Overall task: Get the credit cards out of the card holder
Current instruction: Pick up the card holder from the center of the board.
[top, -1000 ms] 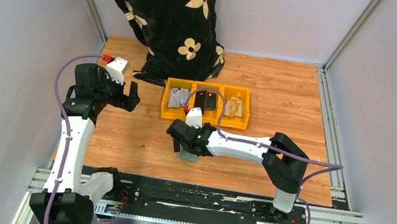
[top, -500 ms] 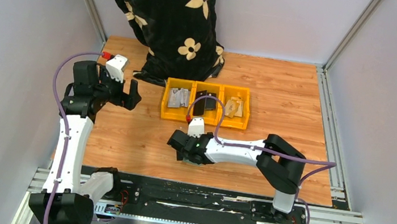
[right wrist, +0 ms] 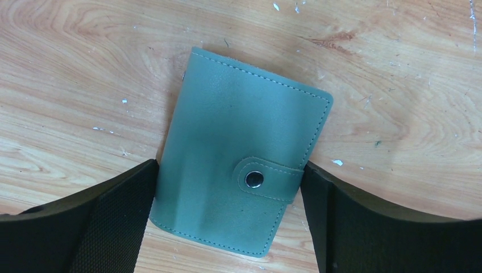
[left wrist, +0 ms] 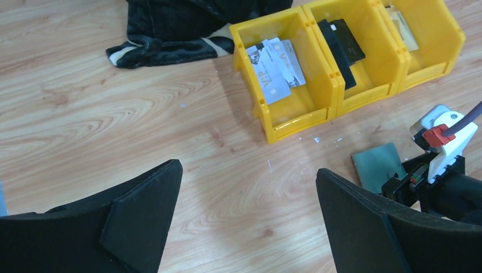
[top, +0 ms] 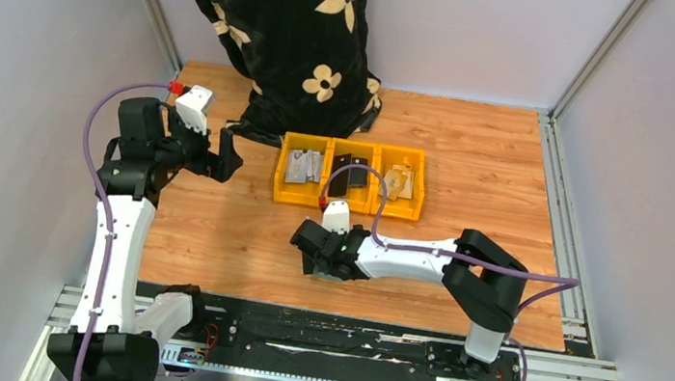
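Note:
The sage-green card holder [right wrist: 239, 131] lies snapped shut on the wooden table, tab and snap facing up. My right gripper [right wrist: 227, 187] has a finger touching each long side of it; in the top view the gripper [top: 320, 264] hides most of it. The card holder also shows in the left wrist view [left wrist: 378, 165]. Grey cards [left wrist: 275, 68], black cards [left wrist: 341, 42] and a tan card [left wrist: 401, 23] lie in three yellow bins [top: 347, 201]. My left gripper [top: 223, 161] is open and empty, raised over the table's left side.
A black blanket with cream flowers [top: 284, 38] hangs at the back and trails onto the table behind the bins. Metal rails run along the right side [top: 562, 228] and the near edge. Bare wood lies between the two grippers.
My right gripper has come down and slightly nearer to the card holder, which already lay on the table. My left arm has shifted a little back and left.

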### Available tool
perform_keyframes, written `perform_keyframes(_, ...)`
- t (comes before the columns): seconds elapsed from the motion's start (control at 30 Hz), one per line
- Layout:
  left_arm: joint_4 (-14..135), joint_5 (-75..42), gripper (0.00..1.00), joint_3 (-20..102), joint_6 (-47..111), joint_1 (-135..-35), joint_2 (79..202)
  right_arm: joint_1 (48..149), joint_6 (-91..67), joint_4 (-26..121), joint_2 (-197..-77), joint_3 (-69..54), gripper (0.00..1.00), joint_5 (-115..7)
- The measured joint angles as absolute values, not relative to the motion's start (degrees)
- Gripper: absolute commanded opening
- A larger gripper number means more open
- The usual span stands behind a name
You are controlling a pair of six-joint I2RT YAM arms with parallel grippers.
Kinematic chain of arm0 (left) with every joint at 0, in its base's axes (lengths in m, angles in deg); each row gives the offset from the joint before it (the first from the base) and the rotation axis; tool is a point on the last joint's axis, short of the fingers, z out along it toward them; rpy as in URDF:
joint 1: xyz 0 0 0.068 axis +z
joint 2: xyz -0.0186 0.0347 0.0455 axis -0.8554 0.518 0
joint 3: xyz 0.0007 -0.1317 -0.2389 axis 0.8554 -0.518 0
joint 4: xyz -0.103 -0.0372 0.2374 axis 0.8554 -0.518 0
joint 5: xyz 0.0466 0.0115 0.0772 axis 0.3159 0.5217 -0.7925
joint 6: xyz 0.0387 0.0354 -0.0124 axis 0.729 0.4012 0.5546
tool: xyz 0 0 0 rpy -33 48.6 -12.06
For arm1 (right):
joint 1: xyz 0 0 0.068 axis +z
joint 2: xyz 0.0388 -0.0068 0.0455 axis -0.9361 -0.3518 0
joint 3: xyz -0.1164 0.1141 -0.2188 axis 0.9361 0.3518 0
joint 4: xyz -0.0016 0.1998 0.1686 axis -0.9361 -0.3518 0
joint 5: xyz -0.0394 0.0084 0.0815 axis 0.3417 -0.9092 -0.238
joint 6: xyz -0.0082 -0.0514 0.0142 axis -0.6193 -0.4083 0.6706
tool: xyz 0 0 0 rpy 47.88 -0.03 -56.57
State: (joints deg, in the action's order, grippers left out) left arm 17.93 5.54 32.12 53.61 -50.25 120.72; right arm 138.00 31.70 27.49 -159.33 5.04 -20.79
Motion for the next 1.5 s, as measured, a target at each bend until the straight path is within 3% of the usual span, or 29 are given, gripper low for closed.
perform_keyframes(0.13, 17.93, 6.50, 1.00, 32.58, 52.67, -50.25, 120.80, 137.34, 30.26, 29.42, -158.21, 6.64, 0.75, -21.99)
perform_keyframes(0.23, 17.78, 7.40, 1.00, 32.58, 51.73, -50.25, 121.18, 136.80, 28.29, 30.71, -157.25, 7.53, 0.71, -23.09)
perform_keyframes(0.77, 17.32, 20.45, 1.00, 30.31, 36.43, -50.25, 122.86, 137.45, 11.07, 45.20, -139.50, 12.43, 0.75, -23.48)
perform_keyframes(1.13, 17.58, 29.26, 1.00, 30.33, 23.10, -56.80, 119.71, 139.44, -0.36, 53.24, -137.21, 3.12, 0.77, -23.98)
perform_keyframes(1.5, 18.46, 32.10, 0.86, 30.44, 18.20, -57.61, 115.58, 142.15, -5.17, 56.63, -139.24, -0.42, 0.78, -25.01)
